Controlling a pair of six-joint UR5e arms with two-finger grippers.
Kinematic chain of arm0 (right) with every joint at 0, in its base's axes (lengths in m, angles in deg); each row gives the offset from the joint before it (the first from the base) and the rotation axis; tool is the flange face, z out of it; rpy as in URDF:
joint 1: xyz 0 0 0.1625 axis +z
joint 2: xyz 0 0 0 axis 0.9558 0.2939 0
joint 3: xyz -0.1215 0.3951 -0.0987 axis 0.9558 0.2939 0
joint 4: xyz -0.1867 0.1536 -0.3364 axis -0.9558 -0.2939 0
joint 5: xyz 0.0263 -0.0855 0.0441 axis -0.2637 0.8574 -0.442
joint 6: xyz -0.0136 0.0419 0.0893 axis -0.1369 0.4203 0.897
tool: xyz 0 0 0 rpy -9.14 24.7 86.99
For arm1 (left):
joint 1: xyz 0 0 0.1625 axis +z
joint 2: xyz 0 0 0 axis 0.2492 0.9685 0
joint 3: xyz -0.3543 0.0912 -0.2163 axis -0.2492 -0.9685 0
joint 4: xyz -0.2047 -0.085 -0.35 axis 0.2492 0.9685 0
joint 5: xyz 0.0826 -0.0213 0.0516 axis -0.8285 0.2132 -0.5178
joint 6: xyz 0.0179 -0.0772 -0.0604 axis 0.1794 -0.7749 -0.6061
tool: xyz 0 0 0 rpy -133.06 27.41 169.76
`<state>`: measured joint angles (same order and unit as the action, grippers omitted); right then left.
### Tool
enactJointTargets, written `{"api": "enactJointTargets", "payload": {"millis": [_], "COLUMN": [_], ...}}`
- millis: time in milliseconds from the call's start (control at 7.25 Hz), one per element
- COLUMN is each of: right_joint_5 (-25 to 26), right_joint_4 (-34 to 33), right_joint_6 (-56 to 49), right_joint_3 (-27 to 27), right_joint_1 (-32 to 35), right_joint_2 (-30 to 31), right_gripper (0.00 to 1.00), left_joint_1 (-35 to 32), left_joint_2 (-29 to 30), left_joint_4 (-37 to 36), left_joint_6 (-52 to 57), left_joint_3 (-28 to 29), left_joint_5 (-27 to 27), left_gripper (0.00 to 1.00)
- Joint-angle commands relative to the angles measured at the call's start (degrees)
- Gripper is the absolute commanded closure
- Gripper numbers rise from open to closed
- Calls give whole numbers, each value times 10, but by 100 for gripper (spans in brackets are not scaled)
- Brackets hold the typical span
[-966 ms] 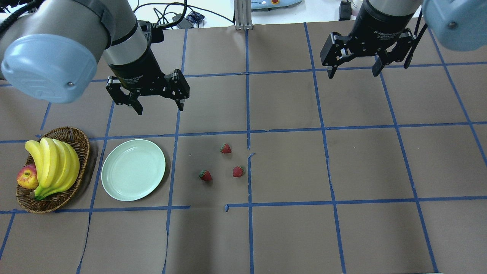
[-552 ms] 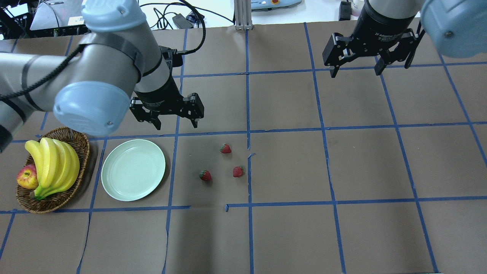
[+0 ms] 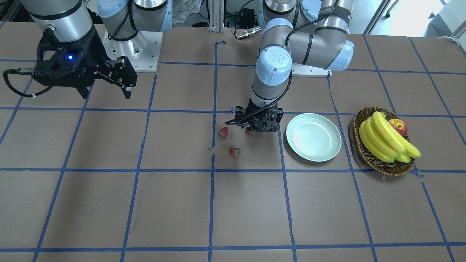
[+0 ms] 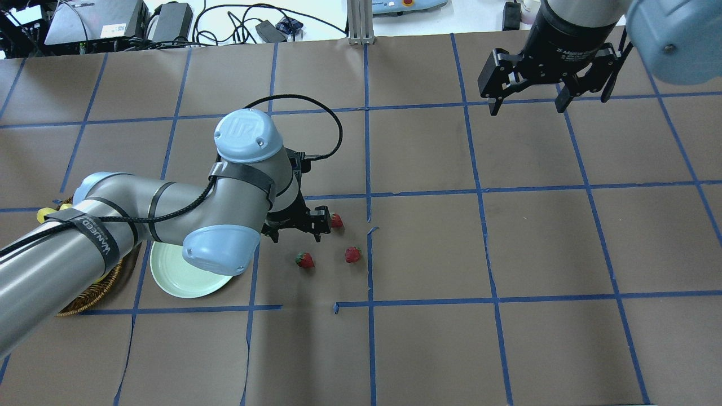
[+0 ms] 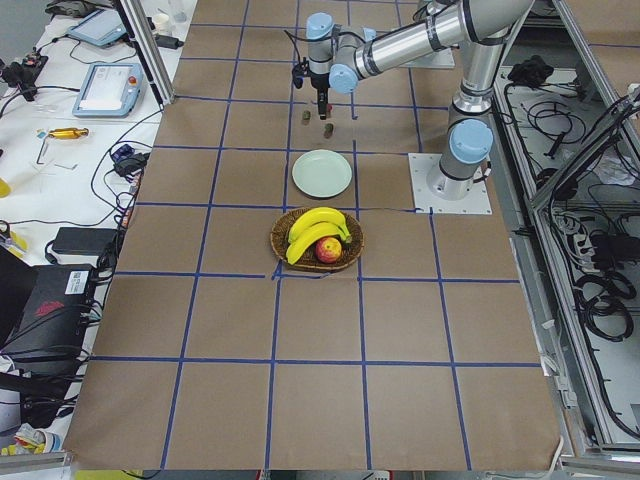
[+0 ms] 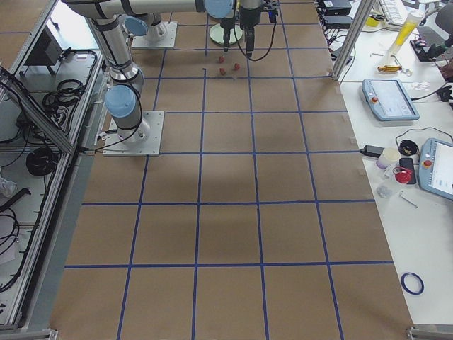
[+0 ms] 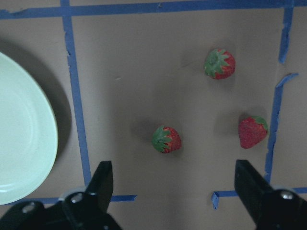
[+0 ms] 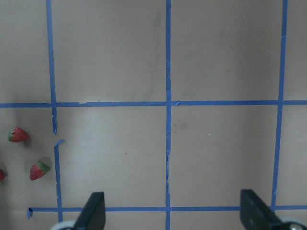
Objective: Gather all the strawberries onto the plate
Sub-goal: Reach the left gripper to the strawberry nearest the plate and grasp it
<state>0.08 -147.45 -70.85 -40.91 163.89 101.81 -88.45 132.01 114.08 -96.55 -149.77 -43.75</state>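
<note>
Three strawberries lie on the brown table: one nearest the plate (image 4: 305,260) (image 7: 166,139), one to its right (image 4: 353,254) (image 7: 253,132), and one further off (image 4: 337,220) (image 7: 219,63). The mint-green plate (image 4: 180,282) (image 3: 313,137) is empty and partly under my left arm in the overhead view. My left gripper (image 4: 297,235) (image 3: 256,125) (image 7: 175,187) is open and empty, hovering low over the strawberries, close to the one nearest the plate. My right gripper (image 4: 527,107) (image 3: 105,92) (image 8: 173,211) is open and empty, high at the far right.
A wicker basket (image 3: 378,162) with bananas (image 3: 386,142) and an apple (image 3: 398,126) stands beside the plate on my left. My left arm hides most of it in the overhead view. Blue tape lines grid the table.
My left arm has moved mostly straight down, lowering its open gripper to just above the strawberries. The right gripper has barely moved. The strawberries lie unchanged.
</note>
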Motion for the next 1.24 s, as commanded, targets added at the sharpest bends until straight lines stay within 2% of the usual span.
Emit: {"api": "enactJointTargets", "payload": {"millis": [0,276,414,552,690,828,1103], "right_joint_5": [-1,-1,-2,-2,-2,-3,-3], "right_joint_4": [-1,-1,-1,-1,-1,-1,-2], "right_joint_6": [0,2,2,2,2,2,2], "right_joint_3": [0,0,0,0,0,0,0], "right_joint_1": [0,0,0,0,0,1,1], "right_joint_2": [-1,-1,-1,0,0,0,0], "right_gripper": [0,0,0,0,0,0,0], "left_joint_1": [0,0,0,0,0,0,6], "left_joint_2": [48,58,61,61,61,62,53], "left_joint_4": [-31,-32,-31,-31,-26,-13,11], "left_joint_6": [-2,-10,-23,-34,-38,-44,-36], "left_joint_3": [-8,-8,-11,-10,-10,-10,31], "left_joint_5": [-1,6,5,4,4,4,-2], "left_gripper": [20,20,36,62,81,92,91]}}
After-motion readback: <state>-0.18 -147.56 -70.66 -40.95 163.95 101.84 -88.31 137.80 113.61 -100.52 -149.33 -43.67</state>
